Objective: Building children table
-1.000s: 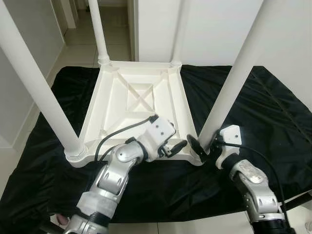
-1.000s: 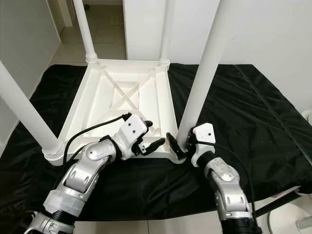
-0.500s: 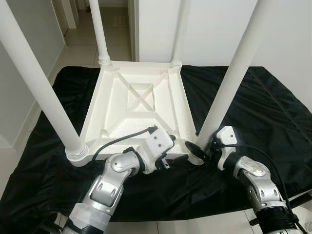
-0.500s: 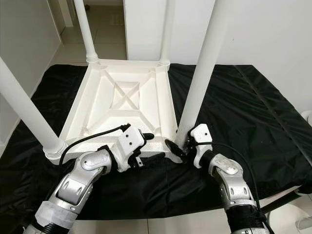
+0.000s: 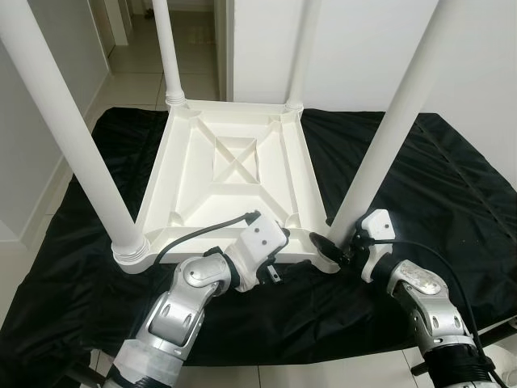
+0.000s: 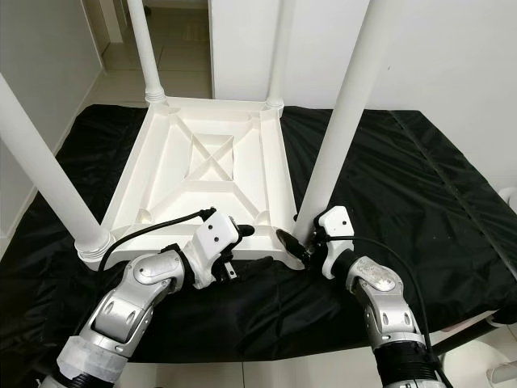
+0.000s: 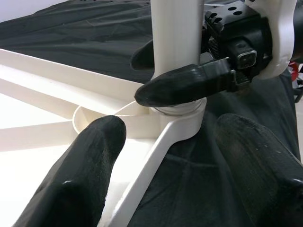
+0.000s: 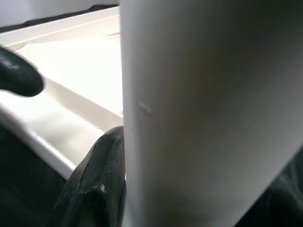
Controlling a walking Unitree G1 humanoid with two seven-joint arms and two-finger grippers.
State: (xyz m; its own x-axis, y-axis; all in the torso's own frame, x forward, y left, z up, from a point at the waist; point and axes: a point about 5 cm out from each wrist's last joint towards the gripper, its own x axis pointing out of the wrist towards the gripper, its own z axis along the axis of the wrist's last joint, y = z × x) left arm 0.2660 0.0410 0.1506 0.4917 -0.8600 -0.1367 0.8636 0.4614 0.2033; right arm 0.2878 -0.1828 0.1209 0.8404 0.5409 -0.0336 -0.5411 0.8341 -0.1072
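Observation:
A white children's table (image 5: 234, 174) lies upside down on a black cloth (image 5: 452, 186), its legs pointing up. My right gripper (image 5: 335, 249) is shut on the base of the near right leg (image 5: 380, 153). In the right wrist view one finger (image 8: 102, 184) presses against that leg (image 8: 203, 118). My left gripper (image 5: 283, 257) is open at the table's near rim, close to that corner. In the left wrist view its fingers straddle the rim (image 7: 151, 161), one inside and one outside. The right gripper's finger (image 7: 189, 85) crosses the leg socket just ahead.
The near left leg (image 5: 73, 137) and two far legs (image 5: 168, 48) stand upright around the frame. The cloth spreads wide on both sides. White walls close in at the left and back, with a tiled hallway (image 5: 133, 77) beyond the far left corner.
My left gripper has shifted a little at the near rim and now straddles it. The right gripper stays on the leg base. The camera has shifted slightly.

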